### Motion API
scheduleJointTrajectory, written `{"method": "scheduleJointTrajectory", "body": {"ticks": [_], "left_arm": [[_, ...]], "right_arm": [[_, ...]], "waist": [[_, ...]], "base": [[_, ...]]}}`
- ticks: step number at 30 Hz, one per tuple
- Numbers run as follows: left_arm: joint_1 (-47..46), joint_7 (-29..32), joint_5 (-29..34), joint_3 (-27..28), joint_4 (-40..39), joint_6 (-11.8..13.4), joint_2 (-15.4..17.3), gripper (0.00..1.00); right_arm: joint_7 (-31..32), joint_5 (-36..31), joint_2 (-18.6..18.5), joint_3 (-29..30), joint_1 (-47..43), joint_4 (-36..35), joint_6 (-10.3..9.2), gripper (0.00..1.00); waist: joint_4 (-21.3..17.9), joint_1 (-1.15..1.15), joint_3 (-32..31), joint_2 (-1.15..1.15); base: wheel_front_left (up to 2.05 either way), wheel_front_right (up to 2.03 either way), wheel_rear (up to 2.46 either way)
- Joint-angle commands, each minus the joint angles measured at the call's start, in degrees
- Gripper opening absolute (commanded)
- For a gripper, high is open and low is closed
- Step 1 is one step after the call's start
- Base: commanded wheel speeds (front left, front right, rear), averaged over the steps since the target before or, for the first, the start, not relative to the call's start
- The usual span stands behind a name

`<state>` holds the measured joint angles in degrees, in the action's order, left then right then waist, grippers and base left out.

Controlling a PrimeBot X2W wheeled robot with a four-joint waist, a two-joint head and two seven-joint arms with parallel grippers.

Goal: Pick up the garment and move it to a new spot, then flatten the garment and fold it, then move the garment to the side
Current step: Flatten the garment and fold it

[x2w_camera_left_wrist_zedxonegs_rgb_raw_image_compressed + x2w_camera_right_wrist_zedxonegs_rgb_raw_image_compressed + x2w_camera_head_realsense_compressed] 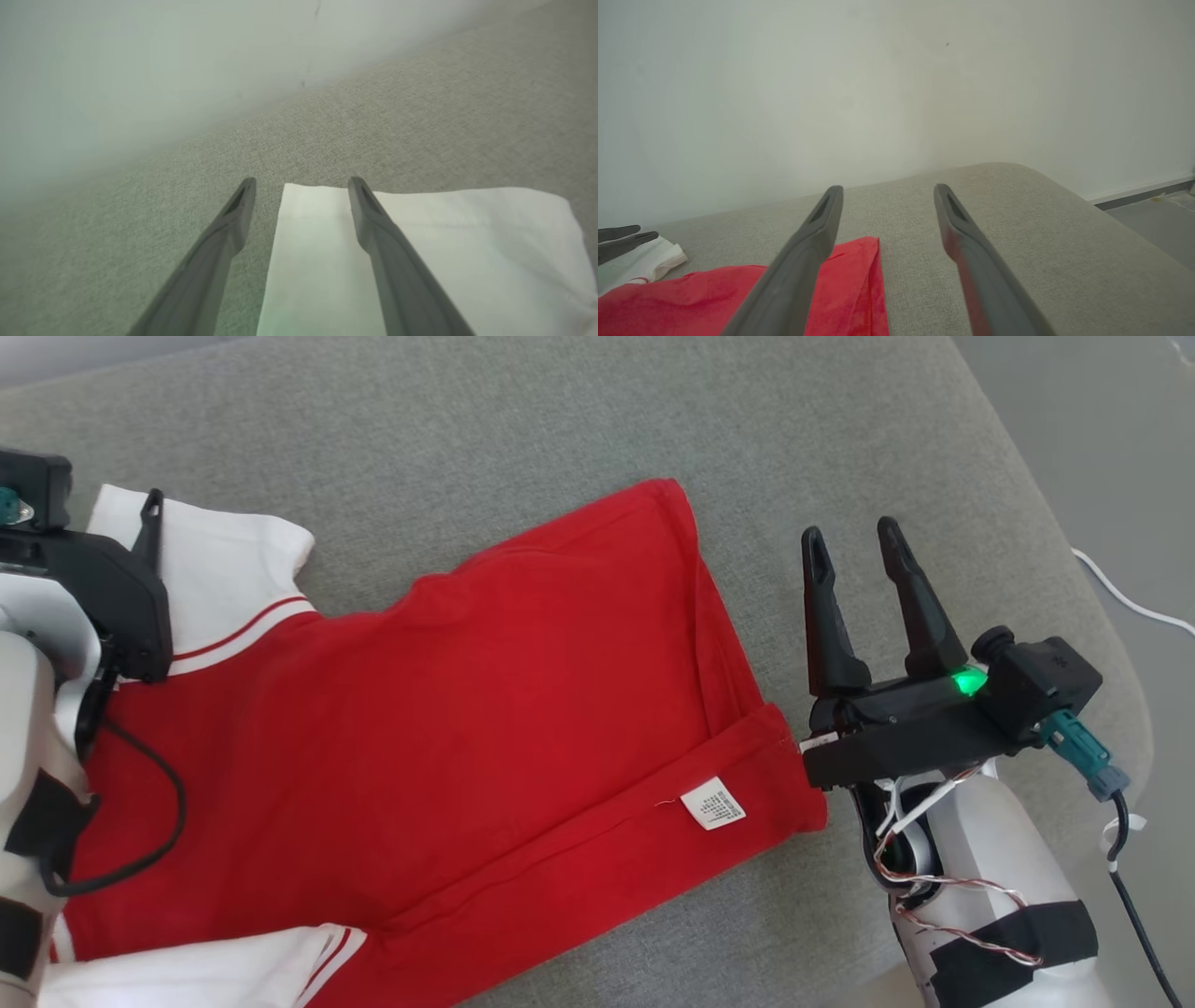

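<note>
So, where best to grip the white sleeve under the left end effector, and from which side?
Probably the white sleeve at its cuff corner, from above: it lies flat on the cushion, and the open left end effector straddles that edge.

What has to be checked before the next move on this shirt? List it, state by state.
1. Left jaws open and empty: ok.
2. Right jaws open and empty: ok, above bare grey cushion beside the red shirt.
3. Left jaws lined up on the white sleeve: ok, straddling its edge.
4. Left jaws touching that sleeve: cannot tell.
5. Shirt smooth: not ok, creases cross it and the strip bearing the care label is turned over.
</note>
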<state>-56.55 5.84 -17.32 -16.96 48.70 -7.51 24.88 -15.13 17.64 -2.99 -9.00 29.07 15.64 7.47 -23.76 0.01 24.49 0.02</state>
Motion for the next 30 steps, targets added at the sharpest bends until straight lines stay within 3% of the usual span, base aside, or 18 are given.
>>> {"method": "scheduleJointTrajectory", "body": {"ticks": [1,11,12,13,18,30], "left_arm": [[-0.79,0.24,-0.19,-0.23,0.38,0.06,0.63,1.00],[-3.95,3.37,-2.63,-2.15,8.56,0.08,0.65,1.00],[-4.22,3.48,-3.15,-2.12,9.19,0.08,0.21,0.28],[-4.44,3.46,-3.49,-2.37,9.50,0.08,-0.32,0.00],[-5.11,2.18,-5.60,-2.93,9.26,0.08,-1.68,0.00],[-6.44,-5.40,-9.43,-5.87,1.64,0.08,-5.31,0.00]], "right_arm": [[-0.01,0.24,0.16,-0.16,0.48,-0.09,0.08,1.00],[-0.01,0.28,0.16,-0.70,1.13,0.87,0.08,1.00],[-0.01,0.12,0.14,-0.86,1.27,1.25,0.08,1.00],[-0.01,0.06,0.14,-0.97,1.52,1.69,0.08,1.00],[-0.02,1.31,-1.02,-2.55,4.45,8.34,0.08,1.00],[5.03,9.97,-5.45,-7.78,22.81,35.23,0.08,1.00]], "waist": [[-1.18,-0.01,1.20,-0.02],[-1.48,-0.01,2.08,-0.02],[-1.29,-0.01,2.01,-0.02],[-1.04,-0.01,1.86,-0.02],[0.92,-0.01,0.79,-0.02],[8.75,-0.01,-0.03,-0.02]], "base": [[0.00,0.00,0.00],[0.00,0.00,0.00],[0.00,0.00,0.00],[0.00,0.00,0.00],[0.00,0.00,0.00],[0.00,0.00,0.00]]}}
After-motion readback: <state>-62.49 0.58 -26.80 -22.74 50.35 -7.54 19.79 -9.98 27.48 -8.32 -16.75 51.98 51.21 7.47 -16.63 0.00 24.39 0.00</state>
